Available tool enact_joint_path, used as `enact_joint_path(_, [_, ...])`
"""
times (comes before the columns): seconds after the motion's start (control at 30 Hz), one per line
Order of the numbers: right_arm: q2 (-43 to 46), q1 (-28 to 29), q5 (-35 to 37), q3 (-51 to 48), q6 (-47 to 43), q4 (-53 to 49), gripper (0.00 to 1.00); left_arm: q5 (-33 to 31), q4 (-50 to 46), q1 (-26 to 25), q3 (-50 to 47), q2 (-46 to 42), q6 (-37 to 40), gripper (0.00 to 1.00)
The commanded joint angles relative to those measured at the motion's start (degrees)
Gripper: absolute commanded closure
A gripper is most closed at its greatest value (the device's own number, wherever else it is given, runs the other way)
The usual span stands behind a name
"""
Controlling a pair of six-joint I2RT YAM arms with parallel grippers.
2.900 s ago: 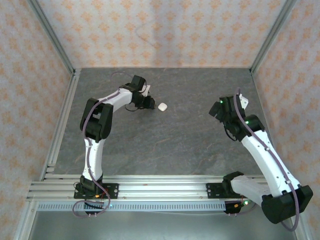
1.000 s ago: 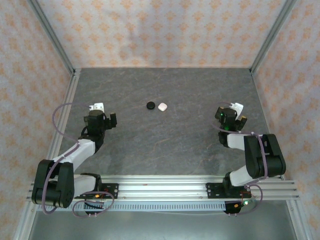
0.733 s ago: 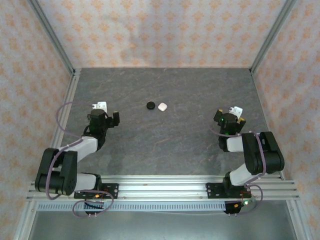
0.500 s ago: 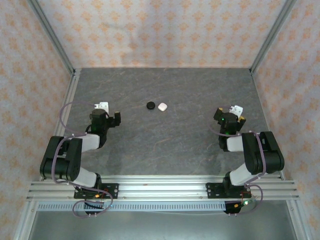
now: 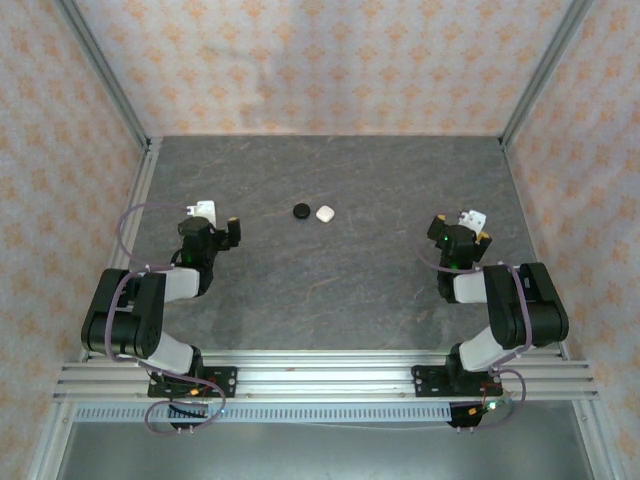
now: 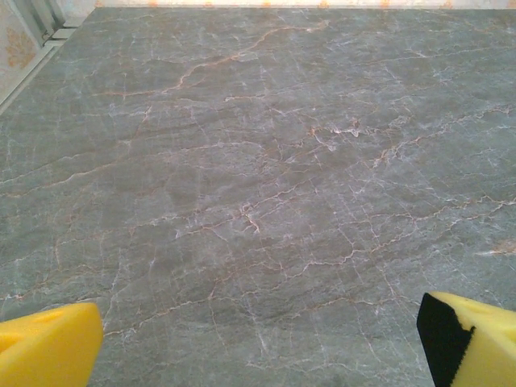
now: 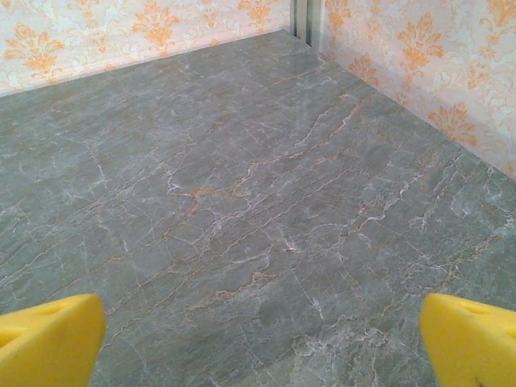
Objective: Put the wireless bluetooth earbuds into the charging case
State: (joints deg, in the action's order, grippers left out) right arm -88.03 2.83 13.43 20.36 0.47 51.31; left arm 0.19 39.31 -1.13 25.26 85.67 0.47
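Both arms have folded back toward their bases, the left one drawn away from the cases.

A small round black charging case point(image 5: 300, 211) and a small rounded white charging case point(image 5: 325, 213) lie just beside each other on the grey marble-patterned tabletop point(image 5: 360, 290), towards its far middle. Both look closed, and whether the earbuds are inside cannot be told. The left gripper point(image 6: 260, 343) and right gripper point(image 7: 262, 339) hang well apart from them, their yellow foam pads point(image 6: 48, 345) spread wide and holding nothing.

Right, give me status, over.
Left hand open, empty. Right hand open, empty. Black case and white case side by side, mid table, hands well short.
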Motion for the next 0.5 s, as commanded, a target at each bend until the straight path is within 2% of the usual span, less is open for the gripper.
enact_joint_path(0.0, [-0.47, -0.21, -0.51, 0.53, -0.49, 1.86, 0.01, -1.0, 2.37, -0.08, -0.38, 0.03, 0.41, 0.0])
enact_joint_path(0.47, [-0.57, -0.23, -3.59, 1.35, -1.78, 0.28, 0.01, -1.07, 2.37, -0.03, -0.38, 0.03, 0.46, 0.0])
